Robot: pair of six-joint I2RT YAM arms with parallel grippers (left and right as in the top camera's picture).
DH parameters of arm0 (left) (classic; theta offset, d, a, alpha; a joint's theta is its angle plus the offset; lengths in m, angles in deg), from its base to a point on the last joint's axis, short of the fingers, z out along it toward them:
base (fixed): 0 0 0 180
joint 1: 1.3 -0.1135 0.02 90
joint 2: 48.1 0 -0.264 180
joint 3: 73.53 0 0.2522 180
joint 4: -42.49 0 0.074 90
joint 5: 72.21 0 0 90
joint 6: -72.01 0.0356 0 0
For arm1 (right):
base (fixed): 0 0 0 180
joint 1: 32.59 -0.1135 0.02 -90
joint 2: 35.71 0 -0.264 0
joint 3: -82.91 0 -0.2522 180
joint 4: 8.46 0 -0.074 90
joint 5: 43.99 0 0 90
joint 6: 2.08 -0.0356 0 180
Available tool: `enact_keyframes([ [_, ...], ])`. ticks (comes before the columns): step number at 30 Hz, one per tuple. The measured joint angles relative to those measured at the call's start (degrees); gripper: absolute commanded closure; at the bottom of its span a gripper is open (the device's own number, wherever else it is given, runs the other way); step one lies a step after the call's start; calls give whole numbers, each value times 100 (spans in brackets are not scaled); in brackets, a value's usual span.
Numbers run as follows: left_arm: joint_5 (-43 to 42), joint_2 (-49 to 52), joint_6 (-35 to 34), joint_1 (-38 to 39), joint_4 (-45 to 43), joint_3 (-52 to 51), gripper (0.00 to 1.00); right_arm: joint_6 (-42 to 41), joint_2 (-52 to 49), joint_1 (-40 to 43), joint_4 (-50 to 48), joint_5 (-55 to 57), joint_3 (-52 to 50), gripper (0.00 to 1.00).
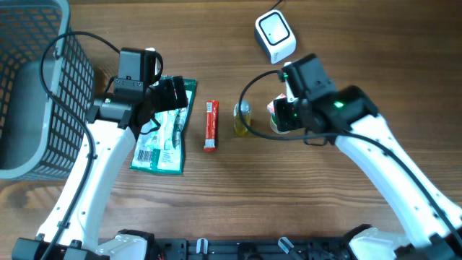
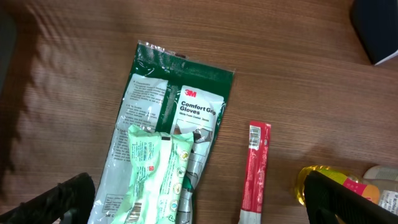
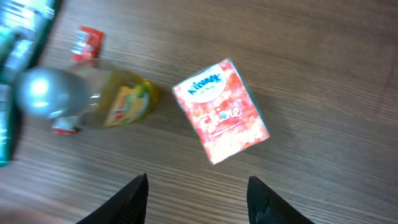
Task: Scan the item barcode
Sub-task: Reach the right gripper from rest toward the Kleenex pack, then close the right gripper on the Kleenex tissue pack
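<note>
We saw right claw [image 3: 197, 182] open, nothing between fingers, hovering just short of red carton [image 3: 221, 111]. Carton lay flat and askew on bench [image 3: 336, 50], bottle [image 3: 93, 102] just beside it. We judged: centre over carton, turn wrist to match its slant, stay clear of bottle, then show barcode face to scanner [image 1: 275, 36]. Left claw [image 2: 198, 186] was wide open over glove packet [image 2: 180, 106].

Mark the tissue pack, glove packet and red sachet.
tissue pack [image 3: 221, 111]: right wrist view, centre of printed face.
glove packet [image 2: 199, 109]: left wrist view, white label panel.
red sachet [image 2: 256, 168]: left wrist view, middle of strip.
</note>
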Motion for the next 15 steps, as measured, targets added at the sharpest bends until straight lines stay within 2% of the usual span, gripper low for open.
enact_keyframes([
  [15, 0, 0, 0, 0, 0, 0, 0, 275, -1235, -9, -398, 332, 0, 48],
])
